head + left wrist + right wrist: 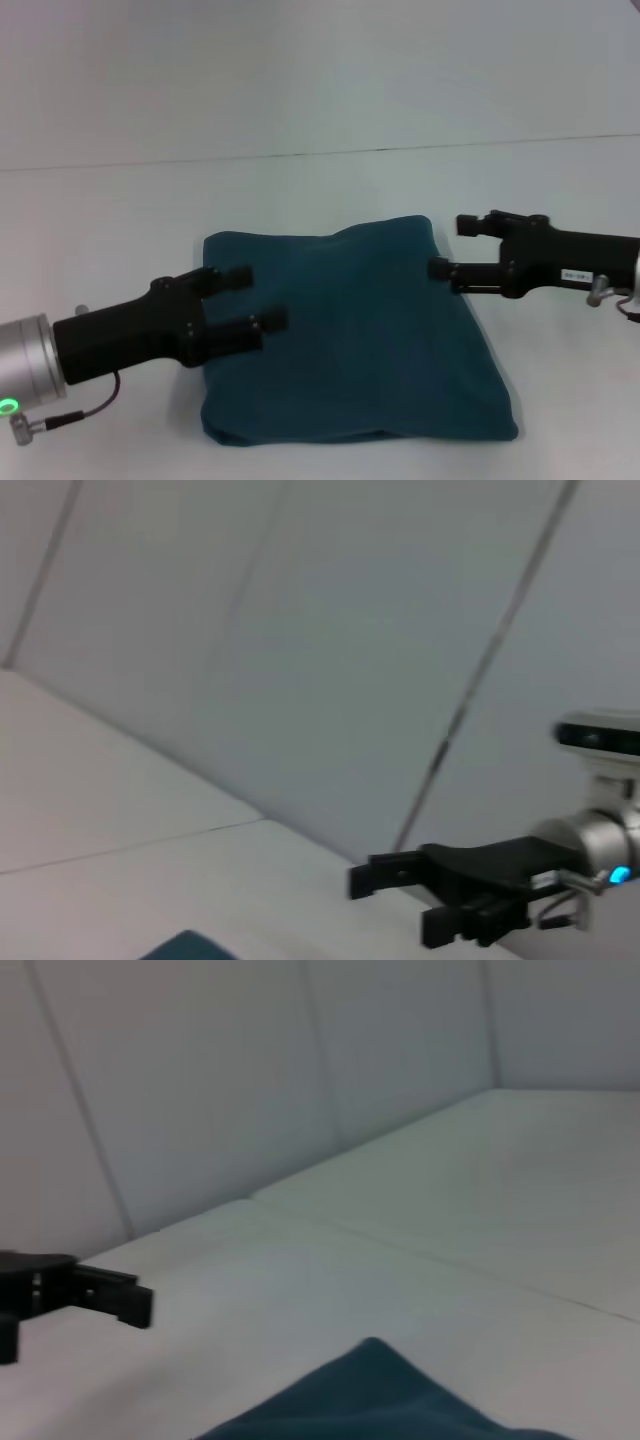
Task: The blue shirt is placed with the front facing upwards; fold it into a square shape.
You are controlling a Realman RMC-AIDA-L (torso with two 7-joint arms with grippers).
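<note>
Folded blue shirt (350, 335) hides its lettering; left gripper (255, 297) and right gripper (447, 247) both spread, empty

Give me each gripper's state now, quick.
Left gripper: open, holding nothing, over the blue shirt's left side.
Right gripper: open, holding nothing, at the shirt's right edge.

A white table (330, 190) meets a pale panelled wall (330, 630) behind it.

Blue shirt (350, 330): soft matt cloth
</note>
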